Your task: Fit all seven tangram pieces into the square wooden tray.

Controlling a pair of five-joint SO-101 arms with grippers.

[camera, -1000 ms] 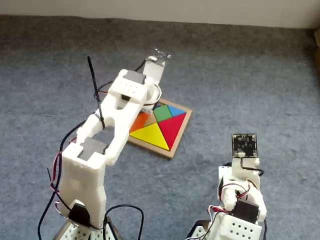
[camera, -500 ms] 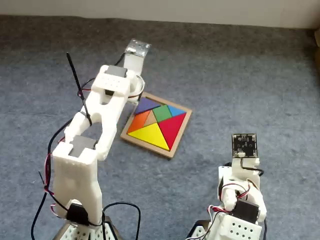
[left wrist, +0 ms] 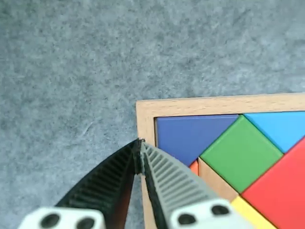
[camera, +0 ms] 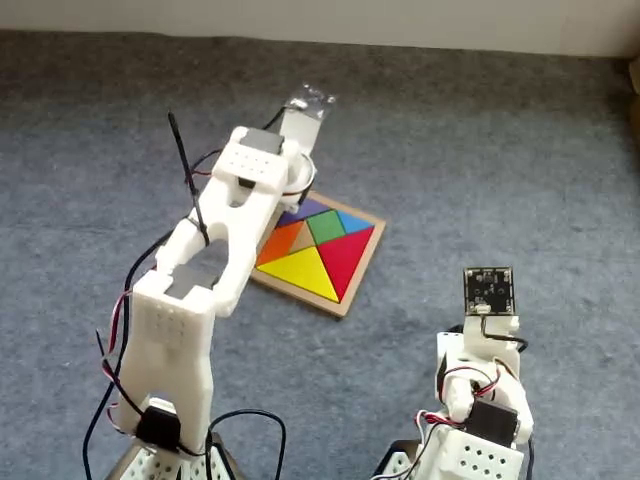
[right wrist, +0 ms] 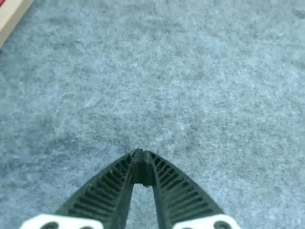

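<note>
Left wrist view has the left gripper (left wrist: 140,147) with its fingers pressed together and holding nothing, the tips over the tray's (left wrist: 190,102) wooden rim at the corner beside the purple piece (left wrist: 190,136). The tray lies on the carpet (right wrist: 190,71), and its pieces look flat and flush: purple, green (left wrist: 240,152), light blue (left wrist: 281,126), red (left wrist: 276,191), yellow (camera: 300,268) and orange (camera: 280,242). A tan patch (left wrist: 217,179) sits among them (a wood-coloured piece or bare tray floor, I cannot tell which). The right gripper (right wrist: 138,155) is likewise closed and empty, over bare carpet well apart from the tray.

The risk, as I judge it, lies at that corner. If the closed tips bear down on the rim, the tray could tilt or skid on the soft carpet and jolt seated pieces loose. If they drag inward, they could catch the purple piece's edge and lever it up. If the tan patch is a gap, the task is not finished despite appearances.
</note>
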